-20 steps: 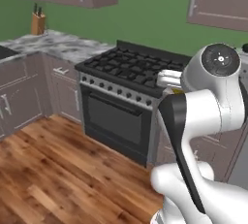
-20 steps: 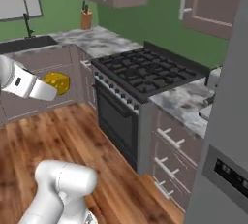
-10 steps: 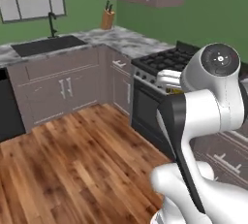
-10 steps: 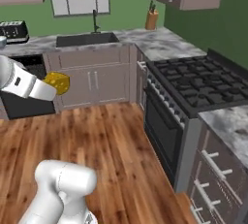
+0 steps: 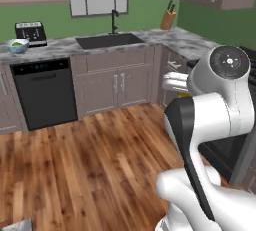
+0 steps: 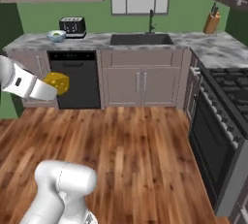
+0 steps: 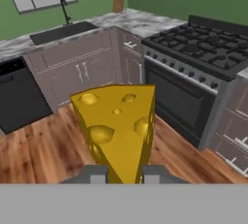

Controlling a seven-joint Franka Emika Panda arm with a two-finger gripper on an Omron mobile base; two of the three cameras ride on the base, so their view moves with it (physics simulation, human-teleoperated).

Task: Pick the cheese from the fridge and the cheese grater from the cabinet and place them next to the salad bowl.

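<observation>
Swung round with my base: stove slid right, sink (image 6: 140,39) and bowl (image 6: 56,35) now ahead.
My gripper (image 7: 118,173) clamps the cheese (image 7: 117,130) upright above the floor, thin edge toward me, rind away.

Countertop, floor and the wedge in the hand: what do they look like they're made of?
Countertop: grey-white mottled veining, looks like polished marble or granite.
Floor: warm brown planks with grain lines and a light sheen, likely varnished wood.
Cheese, held in the hand: smooth matte yellow with round holes, Swiss-style; rendered, so all are only looks.
</observation>
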